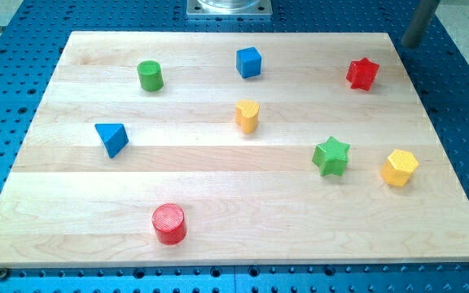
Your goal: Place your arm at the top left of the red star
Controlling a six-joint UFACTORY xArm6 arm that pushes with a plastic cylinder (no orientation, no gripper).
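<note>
Nearest block: red cylinder (169, 224), close to the near edge of the tabletop (72, 203), left of centre.
Left side: blue triangular block (112, 138) at mid depth; green cylinder (150, 76) farther back.
Centre: yellow block (247, 116), rounded, exact shape unclear; blue cube (249, 63) beyond it.
Right side, near: green star (331, 156), with a yellow hexagonal block (399, 168) just to its right.
Task block: red star (362, 73), far right part of the tabletop, well apart from every other block.
Arm: a grey rod enters at the far right corner; my tip (408, 44) seems to sit at or just off the far edge, to the right of and beyond the red star, touching nothing.
Jaws: none on this rig, only the bare rod, which holds nothing.
Step in hand: the approach, by my reading; the tip is on the wrong side of the star.
Next move: travel left along the far edge, passing behind the star without nudging it, then settle just beyond and left of it, between star and blue cube but close to the star.
</note>
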